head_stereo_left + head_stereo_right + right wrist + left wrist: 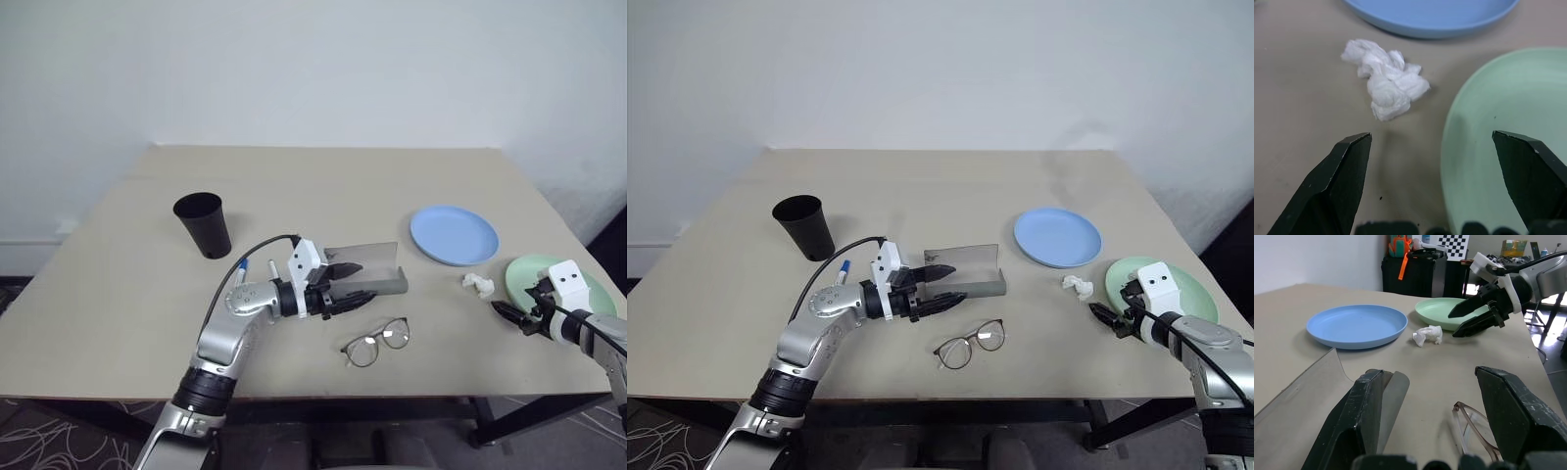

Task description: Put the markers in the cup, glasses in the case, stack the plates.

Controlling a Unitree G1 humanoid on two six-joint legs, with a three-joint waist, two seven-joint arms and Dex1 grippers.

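Plates first: from the head camera the mint green plate sits at the right edge of the tabletop, and my right claw hangs over its near-left rim, black fingers spread wide and holding nothing. The light blue plate lies up and to the left of the green one, apart from it, with a crumpled white scrap between them. My right arm is clearly the nearer one for stacking. My left claw points rightward along the open grey case, partly open, nothing held; the case runs left to right. The glasses lie just in front of the case, nearer to me, also lying left to right. The black cup stands well off to the left, and a marker peeks out by my left forearm.

Left wrist camera: the case lid sits against one finger, a lens of the glasses beside the other; beyond, both plates and the right claw over the green rim.

Right wrist camera: the green plate's edge falls inside the span of my fingers, scrap just outside it. I judge a rim pinch is lined up.
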